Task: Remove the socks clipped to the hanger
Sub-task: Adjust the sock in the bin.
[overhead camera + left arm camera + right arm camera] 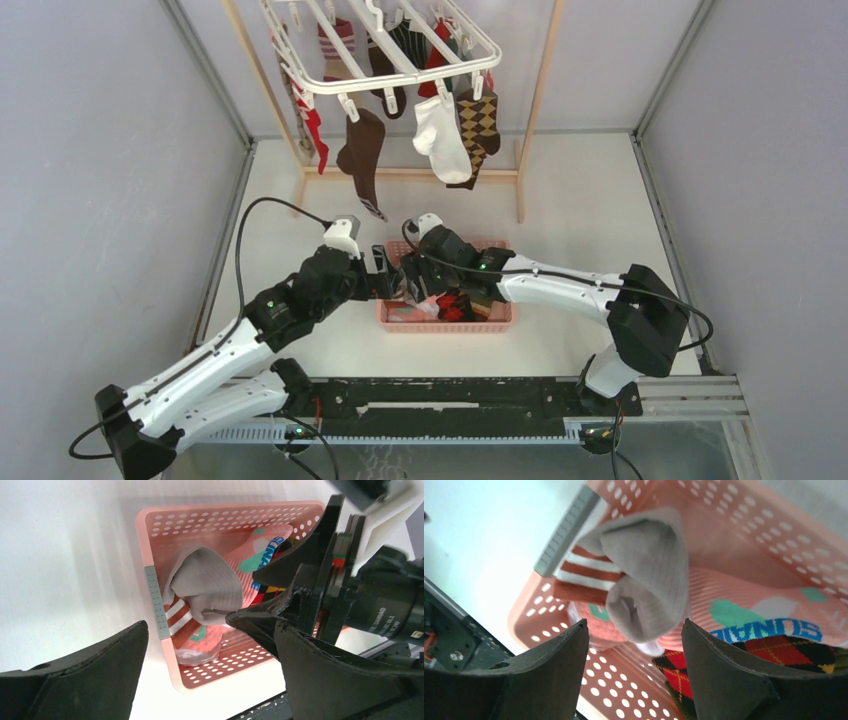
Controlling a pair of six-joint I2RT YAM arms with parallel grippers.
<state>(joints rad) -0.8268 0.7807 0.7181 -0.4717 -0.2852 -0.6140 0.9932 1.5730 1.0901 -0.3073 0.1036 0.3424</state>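
The white hanger (400, 72) hangs at the top of the top view. Clipped to it are a dark brown sock (362, 150), a white sock (440, 135), a brown argyle sock (478, 125), a red sock (315, 130) and others behind. Both grippers hover over the pink basket (445, 322). My left gripper (385, 275) (210, 630) is open and empty. My right gripper (415, 285) (634, 625) is open, its fingers either side of a grey sock (649, 565) (207, 582) that lies loose on the pile in the basket.
The basket (150, 535) also holds a red-and-white striped sock (579, 577), an orange lettered sock (744, 605) and a red argyle sock (784, 652). A light wooden rack (535, 100) carries the hanger. Grey walls stand on both sides.
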